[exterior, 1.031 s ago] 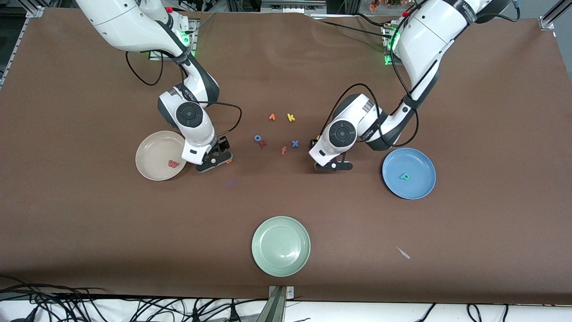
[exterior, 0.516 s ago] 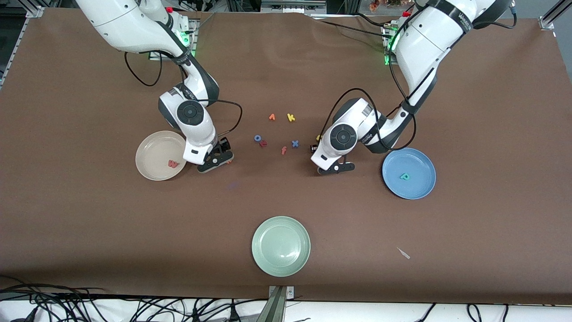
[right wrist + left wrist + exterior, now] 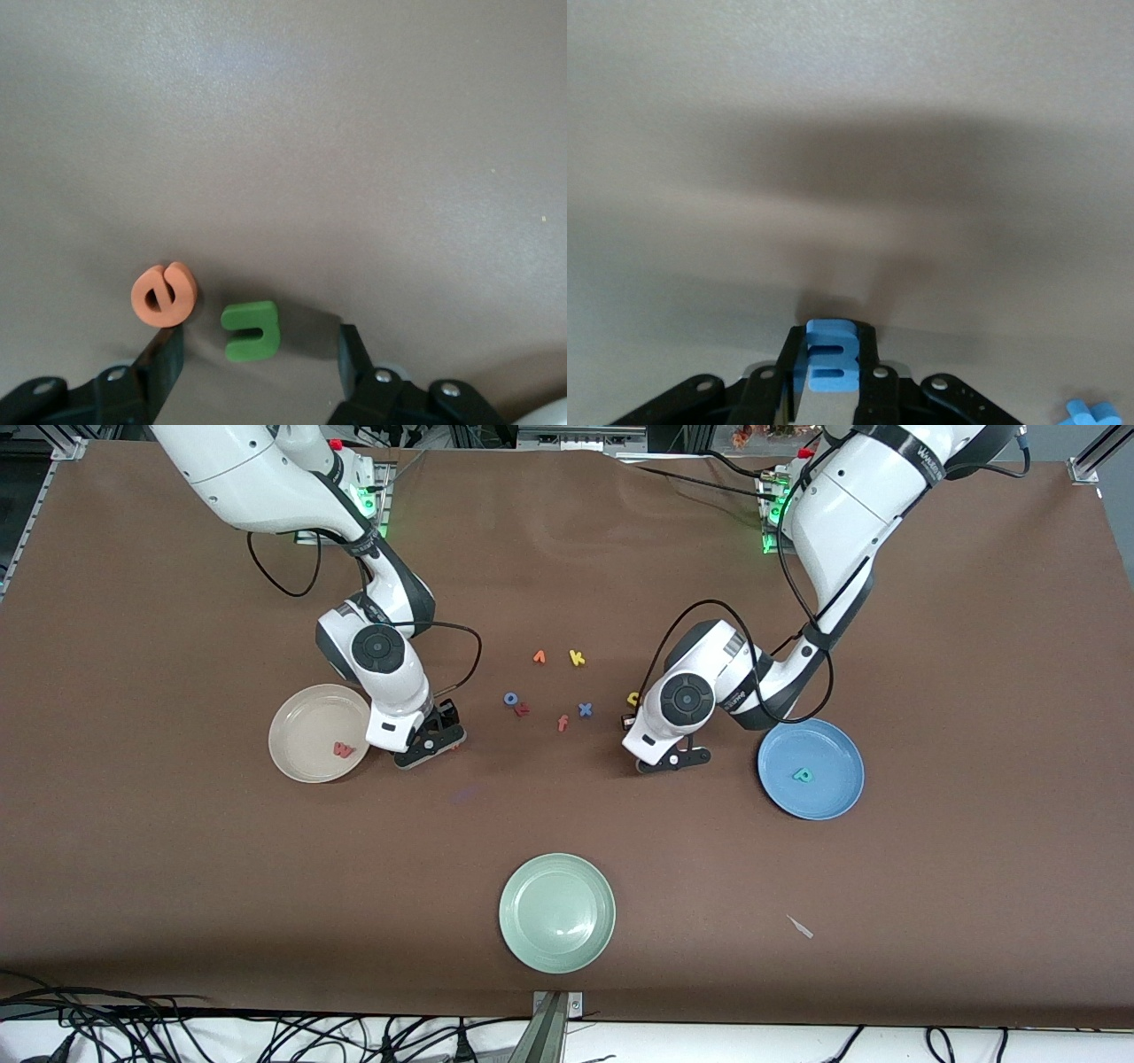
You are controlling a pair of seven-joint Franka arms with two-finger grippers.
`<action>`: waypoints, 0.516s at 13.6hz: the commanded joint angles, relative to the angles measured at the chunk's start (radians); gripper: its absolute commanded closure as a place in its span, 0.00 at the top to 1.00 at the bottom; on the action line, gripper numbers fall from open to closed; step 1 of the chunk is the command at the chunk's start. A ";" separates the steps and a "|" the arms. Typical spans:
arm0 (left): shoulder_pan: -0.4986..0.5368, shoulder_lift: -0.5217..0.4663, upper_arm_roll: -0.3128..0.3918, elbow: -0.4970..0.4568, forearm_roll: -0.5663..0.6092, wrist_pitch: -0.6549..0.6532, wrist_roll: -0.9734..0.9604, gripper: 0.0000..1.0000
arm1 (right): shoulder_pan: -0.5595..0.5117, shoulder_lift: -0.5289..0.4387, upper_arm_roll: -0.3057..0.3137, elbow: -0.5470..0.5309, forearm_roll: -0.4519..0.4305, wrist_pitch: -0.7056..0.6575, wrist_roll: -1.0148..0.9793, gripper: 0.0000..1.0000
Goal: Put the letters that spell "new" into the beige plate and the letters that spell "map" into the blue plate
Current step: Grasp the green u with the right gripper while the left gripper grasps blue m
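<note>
While the left gripper (image 3: 830,390) is pinching the blue m (image 3: 831,357) beside the blue plate (image 3: 842,802), where the teal p (image 3: 802,776) is lying, the right gripper (image 3: 257,367) is straddling, fingers spread, the green n (image 3: 251,331) near the orange e (image 3: 164,295).

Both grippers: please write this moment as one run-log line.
left gripper: shut on blue m | right gripper: open around green n, orange e beside | beige plate: w | blue plate: p
</note>
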 commanded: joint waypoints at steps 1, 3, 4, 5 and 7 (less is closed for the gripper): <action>0.007 -0.012 0.002 0.016 -0.006 -0.064 0.016 0.12 | -0.008 0.015 0.000 0.011 -0.030 0.014 0.012 0.72; 0.048 -0.051 0.002 0.016 0.001 -0.114 0.072 0.12 | -0.010 0.015 0.002 0.012 -0.030 0.014 0.009 0.64; 0.080 -0.070 0.002 0.017 0.001 -0.146 0.141 0.12 | -0.010 0.014 0.002 0.014 -0.030 0.014 0.003 0.58; 0.115 -0.085 0.000 0.025 0.001 -0.179 0.207 0.14 | -0.013 0.014 0.002 0.015 -0.030 0.013 0.001 0.53; 0.166 -0.104 0.005 0.039 0.002 -0.249 0.370 0.15 | -0.015 0.014 0.002 0.015 -0.032 0.013 0.001 0.46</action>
